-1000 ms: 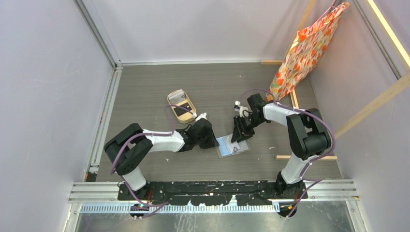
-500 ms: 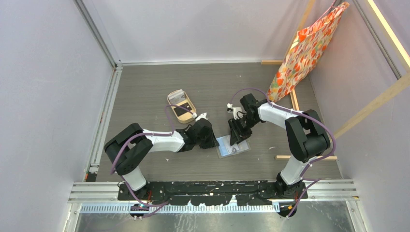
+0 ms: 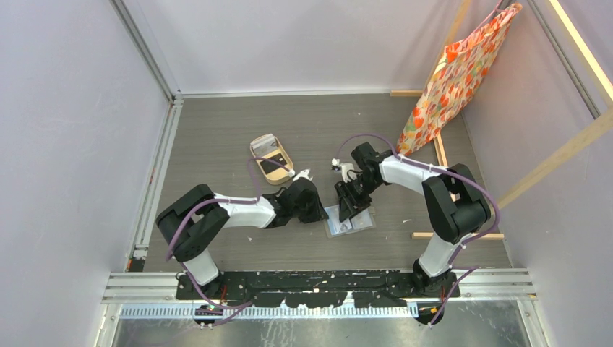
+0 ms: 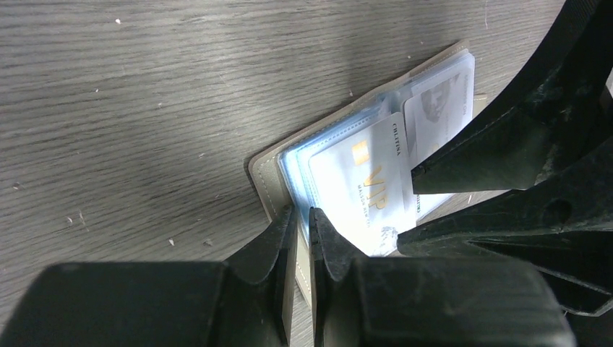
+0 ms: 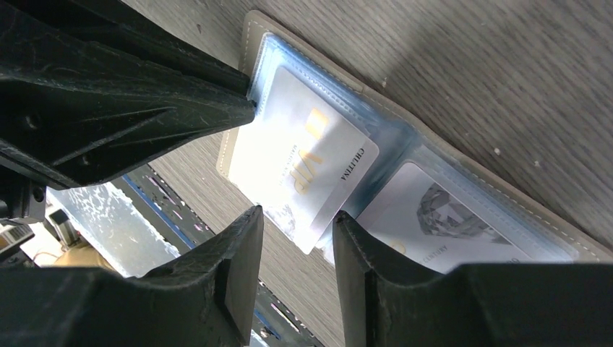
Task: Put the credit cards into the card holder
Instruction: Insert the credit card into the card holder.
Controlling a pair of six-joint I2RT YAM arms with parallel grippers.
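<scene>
The card holder (image 4: 264,176) lies open on the table (image 3: 217,130), its clear bluish sleeves facing up. My left gripper (image 4: 302,217) is shut on its near cover edge. A white card marked VIP (image 5: 303,155) sits partly inside one sleeve, its lower corner sticking out. My right gripper (image 5: 293,228) is open, and that free corner lies between its fingers, close to the right finger (image 5: 354,249). A second pale card (image 5: 441,217) rests in the neighbouring sleeve. In the top view both grippers meet over the card holder (image 3: 354,225). A black card (image 3: 272,168) lies in the tan tray (image 3: 283,155).
The tan oval tray sits left of the arms' meeting point, behind the left gripper. A flowered cloth bag (image 3: 452,76) hangs on a wooden frame at the back right. A wooden strip (image 3: 426,235) lies on the table by the right arm.
The right gripper has slid left over the card holder toward the left gripper, and its jaws have widened a little. The left arm has held still.
</scene>
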